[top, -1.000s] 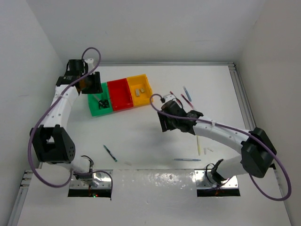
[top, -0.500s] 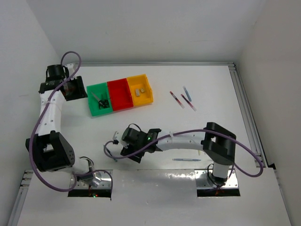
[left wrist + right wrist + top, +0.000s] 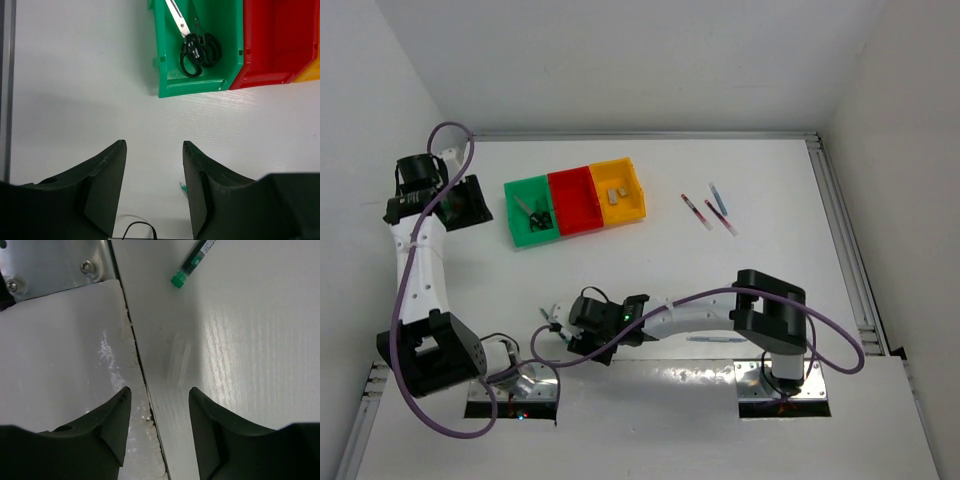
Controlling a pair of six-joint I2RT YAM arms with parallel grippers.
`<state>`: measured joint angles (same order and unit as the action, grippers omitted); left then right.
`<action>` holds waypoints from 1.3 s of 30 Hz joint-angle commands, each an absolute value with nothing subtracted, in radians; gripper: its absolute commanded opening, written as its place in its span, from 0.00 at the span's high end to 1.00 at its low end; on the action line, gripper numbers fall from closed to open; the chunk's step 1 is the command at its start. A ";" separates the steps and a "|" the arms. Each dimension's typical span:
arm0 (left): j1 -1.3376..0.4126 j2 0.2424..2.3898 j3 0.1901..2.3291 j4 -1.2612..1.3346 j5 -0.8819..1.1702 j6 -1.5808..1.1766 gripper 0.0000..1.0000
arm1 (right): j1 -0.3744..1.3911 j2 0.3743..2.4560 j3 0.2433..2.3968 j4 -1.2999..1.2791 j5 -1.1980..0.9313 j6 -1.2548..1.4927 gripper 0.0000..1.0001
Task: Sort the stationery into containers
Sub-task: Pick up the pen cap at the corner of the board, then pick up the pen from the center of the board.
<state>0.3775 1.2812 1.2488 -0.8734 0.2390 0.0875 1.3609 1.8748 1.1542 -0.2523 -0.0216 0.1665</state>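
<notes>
teal pen (image 3: 195, 260) | lies diagonal | green end nearest right hand (image 3: 158, 392)

The dark teal pen (image 3: 196, 259) runs off the right wrist view's top edge. The scissors (image 3: 196, 44) lose their blade tips at the left wrist view's top edge, and the yellow-orange bin (image 3: 312, 75) shows only one corner there. A pale stick (image 3: 179, 360) by the near edge of the surface (image 3: 245, 370) is too faint to identify.

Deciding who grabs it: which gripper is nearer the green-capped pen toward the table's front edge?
Right. The right gripper sits just short of the green-capped pen, low by the front edge. The left gripper is far off across the table, facing the green bin.
</notes>
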 commanded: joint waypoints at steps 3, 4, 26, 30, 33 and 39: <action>0.403 1.247 1.232 -0.874 0.250 0.110 0.53 | 1.358 1.959 1.190 -0.204 0.020 0.192 0.53; 0.413 1.241 1.229 -0.871 0.253 0.109 0.53 | 1.359 1.970 1.199 -0.216 0.029 0.187 0.53; 0.405 1.226 1.178 -0.971 0.325 0.026 0.56 | 1.149 1.692 0.899 -0.213 0.184 0.163 1.00; 0.333 1.166 1.013 -0.976 0.382 -0.156 0.52 | 1.128 1.664 0.870 -0.213 0.256 0.195 1.00; 0.221 1.173 0.870 -0.985 0.377 -0.285 0.45 | 1.112 1.654 0.842 -0.189 0.270 0.228 1.00; 0.060 1.210 0.716 -0.913 0.339 -0.402 0.46 | 1.091 1.675 0.834 -0.192 0.278 0.259 1.00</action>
